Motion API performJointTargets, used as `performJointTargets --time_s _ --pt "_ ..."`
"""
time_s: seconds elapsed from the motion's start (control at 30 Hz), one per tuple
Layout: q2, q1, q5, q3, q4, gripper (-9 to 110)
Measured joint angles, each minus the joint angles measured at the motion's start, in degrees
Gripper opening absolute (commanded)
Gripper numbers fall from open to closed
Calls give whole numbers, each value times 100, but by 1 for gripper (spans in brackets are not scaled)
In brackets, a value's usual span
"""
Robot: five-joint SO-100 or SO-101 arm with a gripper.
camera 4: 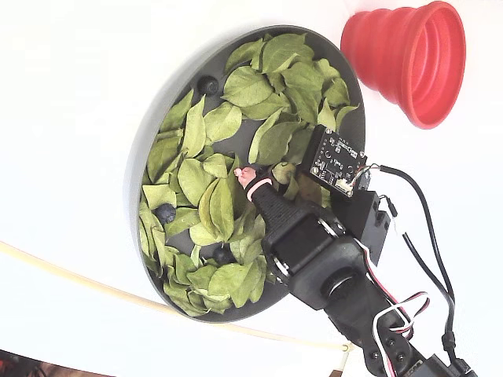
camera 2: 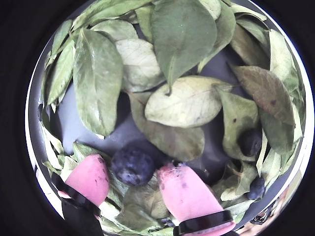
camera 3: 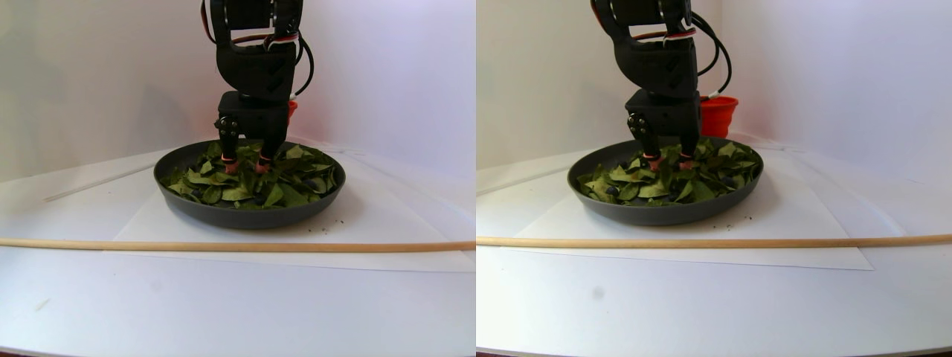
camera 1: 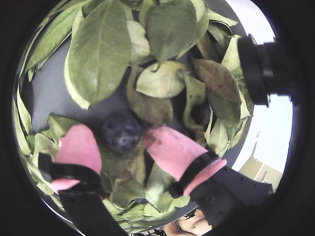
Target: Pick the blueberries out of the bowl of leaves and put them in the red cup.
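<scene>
In both wrist views the gripper (camera 1: 122, 142) sits low in the frame with its two pink fingertips (camera 2: 183, 194) spread apart, one on each side of a single dark blueberry (camera 2: 133, 165). The claw is released: a thin gap shows between the berry and the left pad, while the right pad lies just beside it, and I cannot tell whether it touches. The berry rests on the grey floor of the bowl (camera 2: 81, 130), among the green leaves (camera 2: 97, 78) that fill most of the upper frame. Two more blueberries (camera 2: 251, 142) lie at the right edge of a wrist view, half tucked under leaves. In the fixed view the bowl (camera 4: 149, 133) takes up the centre, the arm enters from the lower right, and the gripper (camera 4: 245, 174) points into the middle of the leaf pile; other berries (camera 4: 207, 85) lie near the rim. The red cup (camera 4: 409, 55) lies at the upper right, just beside the bowl's rim, its mouth facing right. In the stereo pair a pale wooden rod (camera 3: 223, 245) crosses the table in front of the bowl.
</scene>
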Motion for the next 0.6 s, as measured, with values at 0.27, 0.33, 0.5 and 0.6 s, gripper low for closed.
performJointTargets --time_s 0.27,0.33,0.5,0.6 --pt "-123 0 0 53 -211 19" --pt "-132 0 0 53 -211 19" --pt "-176 0 0 18 -211 19" --pt "-176 0 0 -26 -211 19"
